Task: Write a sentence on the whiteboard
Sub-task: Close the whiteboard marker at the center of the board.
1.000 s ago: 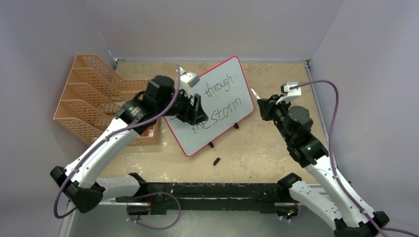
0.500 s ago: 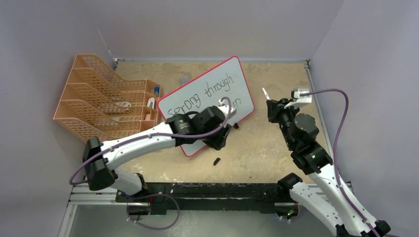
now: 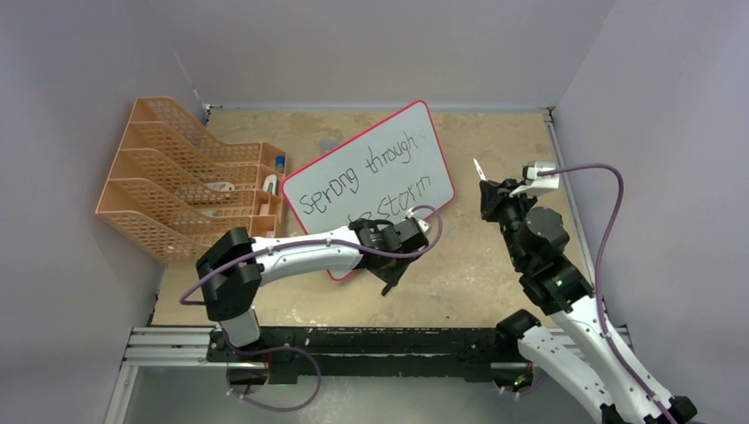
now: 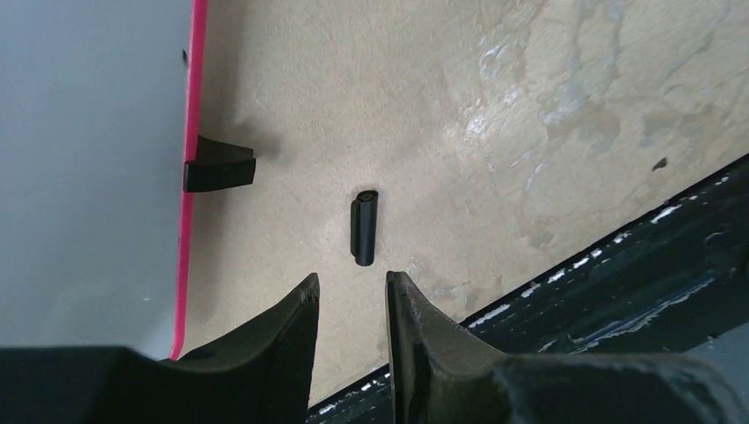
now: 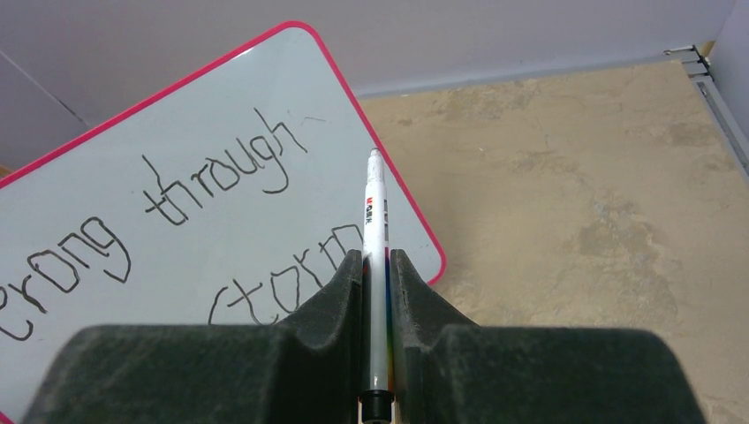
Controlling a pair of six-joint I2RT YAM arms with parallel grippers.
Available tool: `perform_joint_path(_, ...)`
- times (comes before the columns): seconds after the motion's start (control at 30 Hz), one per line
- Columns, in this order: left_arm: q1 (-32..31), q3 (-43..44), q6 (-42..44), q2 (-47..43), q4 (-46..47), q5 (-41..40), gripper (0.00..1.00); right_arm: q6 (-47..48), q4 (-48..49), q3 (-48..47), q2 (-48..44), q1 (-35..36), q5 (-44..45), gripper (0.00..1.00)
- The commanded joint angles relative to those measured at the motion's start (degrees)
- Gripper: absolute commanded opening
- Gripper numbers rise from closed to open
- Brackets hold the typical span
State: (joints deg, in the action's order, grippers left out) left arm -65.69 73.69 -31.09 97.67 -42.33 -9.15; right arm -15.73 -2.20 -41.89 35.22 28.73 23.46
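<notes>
The whiteboard (image 3: 402,146), pink-framed, stands tilted at the middle of the table. The sentence (image 3: 364,172) in black letters reads "Serong through / the storm"; my left arm hides part of its lower line. My left gripper (image 3: 389,279) hovers low in front of the board's near corner. In the left wrist view its jaws (image 4: 352,284) stand open by a narrow gap with nothing between them, and a small black cap (image 4: 364,228) lies on the table just beyond the fingertips. My right gripper (image 5: 377,258) is shut on a white marker (image 5: 375,199), right of the board and off its surface.
An orange mesh file rack (image 3: 177,181) stands at the left with small items in its front slots. One black foot (image 4: 218,165) of the board sits left of the cap. The black base rail (image 4: 618,256) runs along the table's near edge.
My left arm has swung from over the board down to its near corner, above the black cap, with its jaws narrowing. The right arm has drawn slightly right with the marker.
</notes>
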Motion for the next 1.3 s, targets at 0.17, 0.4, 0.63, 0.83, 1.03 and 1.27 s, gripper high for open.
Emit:
perform_joint_path(0.17, 0.94, -1.84, 0.07, 4.46, 4.73, 5.62, 0.30, 0.96, 3.86, -0.02, 0.04, -0.24, 1.29, 0.00)
perform_joint_path(0.4, 3.74, -3.70, 1.27, 5.42, 7.67, 10.73, 0.29, 1.19, 3.69, -0.04, 0.28, -0.24, 1.15, 0.00)
perform_joint_path(0.63, 4.33, -3.54, 2.18, 7.47, 7.87, 12.47, 0.27, 1.24, 3.84, -0.21, 0.88, -0.20, 0.83, 0.00)
perform_joint_path(0.83, 4.93, -3.55, 2.57, 8.67, 7.47, 11.71, 0.26, 1.44, 3.87, -0.21, 1.22, -0.24, 0.55, 0.00)
perform_joint_path(1.03, 5.05, -3.20, 2.88, 10.11, 7.10, 11.35, 0.25, 1.58, 3.94, -0.21, 1.26, -0.19, 0.29, 0.00)
perform_joint_path(1.27, 4.58, -3.29, 2.68, 11.17, 6.35, 11.45, 0.22, 1.53, 3.87, -0.20, 1.16, -0.18, 0.30, 0.00)
